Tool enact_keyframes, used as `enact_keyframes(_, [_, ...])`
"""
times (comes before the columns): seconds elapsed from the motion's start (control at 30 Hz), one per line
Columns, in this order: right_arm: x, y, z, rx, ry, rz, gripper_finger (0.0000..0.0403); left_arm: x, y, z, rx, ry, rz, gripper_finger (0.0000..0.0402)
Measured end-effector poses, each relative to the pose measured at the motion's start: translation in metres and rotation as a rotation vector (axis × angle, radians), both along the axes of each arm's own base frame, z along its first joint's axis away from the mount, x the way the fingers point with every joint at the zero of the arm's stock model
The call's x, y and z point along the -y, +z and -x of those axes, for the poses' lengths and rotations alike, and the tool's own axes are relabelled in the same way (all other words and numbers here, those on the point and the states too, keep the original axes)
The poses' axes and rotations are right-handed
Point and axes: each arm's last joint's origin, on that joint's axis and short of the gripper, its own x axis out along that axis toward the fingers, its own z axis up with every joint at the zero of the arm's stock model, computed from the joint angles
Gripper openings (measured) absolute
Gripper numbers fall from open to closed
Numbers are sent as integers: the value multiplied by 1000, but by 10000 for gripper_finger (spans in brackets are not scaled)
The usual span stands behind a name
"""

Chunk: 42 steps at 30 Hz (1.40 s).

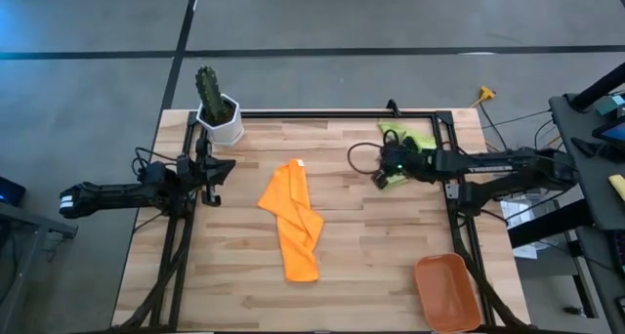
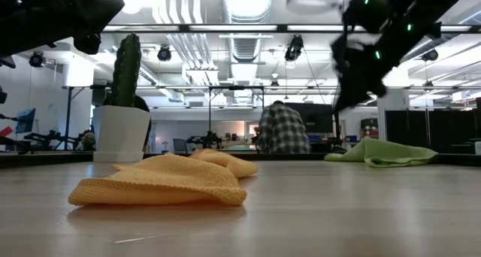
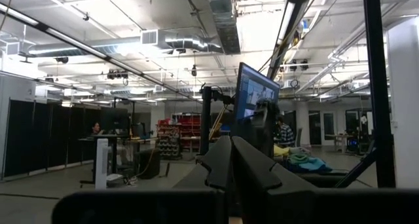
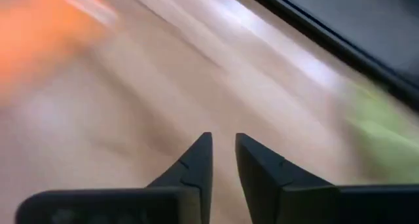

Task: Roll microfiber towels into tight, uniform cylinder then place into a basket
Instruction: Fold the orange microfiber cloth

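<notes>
A wooden bench (image 1: 352, 246) carries two microfiber towels. The orange towel (image 1: 293, 220) lies crumpled and unrolled near the middle, a long rumpled strip in the high view and a low mound in the low view (image 2: 161, 183). The lime-green towel (image 1: 408, 139) sits bunched at the far right corner, partly hidden from above by the right arm; across the bench top it shows as a flat heap (image 2: 383, 153).

The right end effector (image 1: 383, 174) hangs above the bench just beside the green towel. Its wrist camera shows the two fingers (image 4: 193, 162) slightly parted with nothing between them, over bare wood; that view is smeared, leaving the orange and green towels as mere patches of colour. In the low view this arm is a dark, blurred shape at upper right.

The left end effector (image 1: 217, 170) waits at the bench's left edge, near the potted cactus (image 1: 217, 107), fingers (image 3: 226, 160) pressed together and empty, aimed out into the room.

The terracotta basket (image 1: 446, 292) stands empty at the near right corner, its lower edge cut off by the frame.

Beyond the bench, a person (image 2: 284, 129) in a plaid shirt sits facing away.
</notes>
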Motion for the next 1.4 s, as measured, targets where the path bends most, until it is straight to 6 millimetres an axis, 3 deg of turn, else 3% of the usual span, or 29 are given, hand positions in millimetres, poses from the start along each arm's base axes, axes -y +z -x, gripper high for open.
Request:
enact_keyframes(0.1, [-15, 11, -16, 203, 155, -42, 88, 0, 0, 0, 1, 0, 0, 0])
enact_keyframes(0.2, [-31, 12, -31, 252, 266, -27, 107, 0, 0, 0, 3, 1, 0, 0])
enact_keyframes(0.47, [-65, -1, -82, 165, 427, -72, 181, 0, 0, 0, 5, 2, 1, 0])
enact_keyframes(0.6, [-72, -8, -113, 133, 467, -70, 209, 0, 1, 1, 7, 3, 2, 0])
enact_keyframes(0.87, [-73, -48, -163, -148, 504, -93, 219, 0, 0, 1, 6, 5, 3, 0])
enact_keyframes(1.0, [-74, -58, -183, -187, 537, -88, 219, 0, 0, 1, 6, 6, 4, 0])
enact_keyframes(1.17, [-75, -62, -196, -193, 561, -85, 219, 0, 0, 1, 6, 6, 4, 0])
enact_keyframes(1.4, [-76, -53, -194, -171, 605, -122, 212, 0, 0, 1, 5, 7, 4, 0])
